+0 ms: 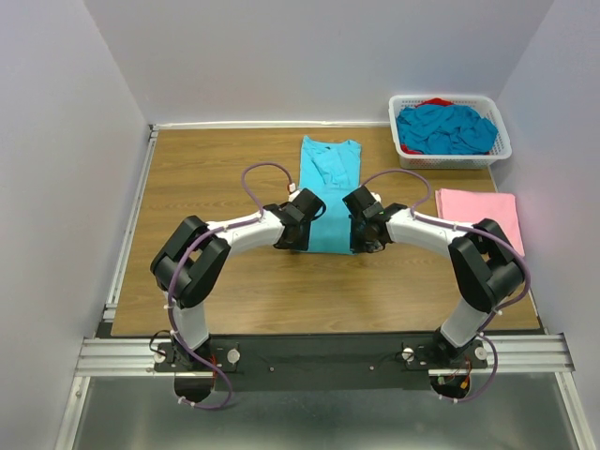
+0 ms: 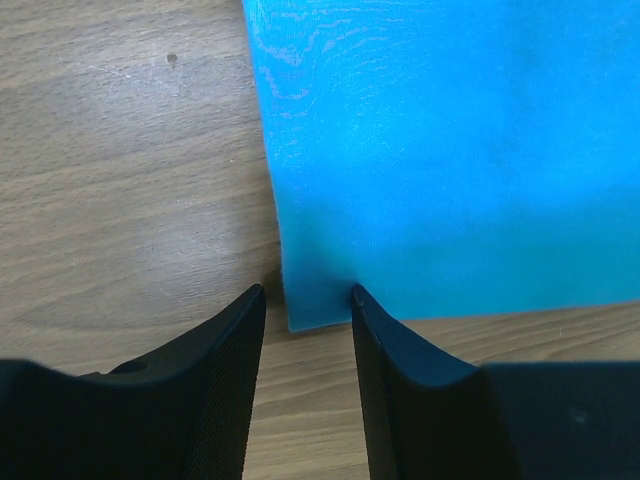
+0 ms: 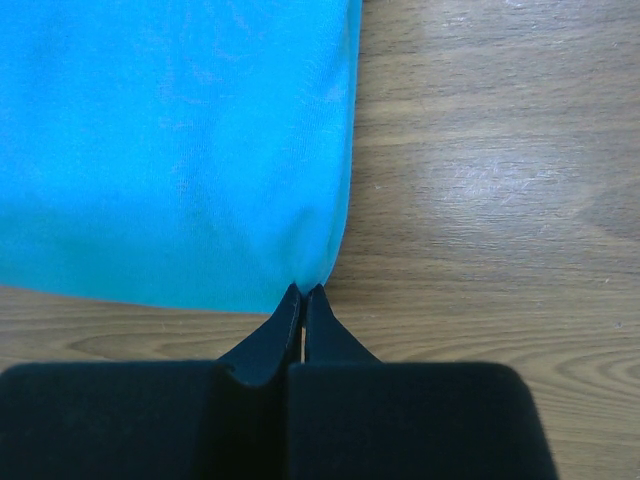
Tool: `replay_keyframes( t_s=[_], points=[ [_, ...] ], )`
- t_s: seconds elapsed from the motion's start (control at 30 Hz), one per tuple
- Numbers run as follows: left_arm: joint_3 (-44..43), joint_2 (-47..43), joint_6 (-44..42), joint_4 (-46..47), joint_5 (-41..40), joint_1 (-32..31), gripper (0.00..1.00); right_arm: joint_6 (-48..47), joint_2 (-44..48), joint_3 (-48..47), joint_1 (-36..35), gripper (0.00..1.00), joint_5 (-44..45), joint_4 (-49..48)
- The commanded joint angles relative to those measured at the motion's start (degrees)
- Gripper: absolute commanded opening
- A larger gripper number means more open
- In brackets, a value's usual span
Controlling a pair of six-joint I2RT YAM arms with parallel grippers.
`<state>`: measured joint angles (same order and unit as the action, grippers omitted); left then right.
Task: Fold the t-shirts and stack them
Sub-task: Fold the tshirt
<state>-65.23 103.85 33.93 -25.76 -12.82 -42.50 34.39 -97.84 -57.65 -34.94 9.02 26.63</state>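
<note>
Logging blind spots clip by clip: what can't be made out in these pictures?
Top view: the near hem of the turquoise t-shirt, covered by the left gripper and right gripper.
Right wrist: how much cloth the shut fingers hold, hidden between them.
Top view: how many shirts fill the basket, heaped together; the red item is mostly buried.
Top view: the pink t-shirt, near edge behind the right arm.

Middle t-shirt [image 1: 328,178] plain turquoise, right t-shirt [image 1: 478,214] pale pink; basket [image 1: 450,160] white lattice, maybe sth red [image 1: 434,101] inside; desk [image 1: 225,169] brown wood grain.
</note>
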Motion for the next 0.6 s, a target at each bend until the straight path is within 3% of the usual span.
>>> replay_keyframes(
  t_s=[0.0,0.07,0.13,0.23,0.3,0.57],
  points=[
    [1.3,2.4,-0.7,-1.4,1.9,-0.5,0.44,-1.2,-0.5,2.4,-0.4,0.01,2.7,4.1],
    [1.6,2.8,-1.1,-1.4,2.7,-0.5,0.35,-1.1,-0.4,2.5,-0.5,0.01,2.8,4.1],
    [1.7,3.2,-1.1,-1.4,2.9,-0.5,0.33,-1.1,-0.1,2.5,-0.4,0.01,2.9,4.1],
    [1.8,3.4,-1.2,-1.4,3.2,-0.6,0.17,-1.0,0.5,2.6,-0.4,0.01,2.9,4.2],
    [1.8,3.5,-1.7,-1.6,3.2,-0.6,0.00,-1.3,1.1,2.5,-0.5,0.01,2.8,4.1],
    [7.8,-6.2,0.9,-5.6,2.9,-5.1,0.00,-1.5,9.8,6.7,-3.1,0.01,-6.4,7.7]
  ],
)
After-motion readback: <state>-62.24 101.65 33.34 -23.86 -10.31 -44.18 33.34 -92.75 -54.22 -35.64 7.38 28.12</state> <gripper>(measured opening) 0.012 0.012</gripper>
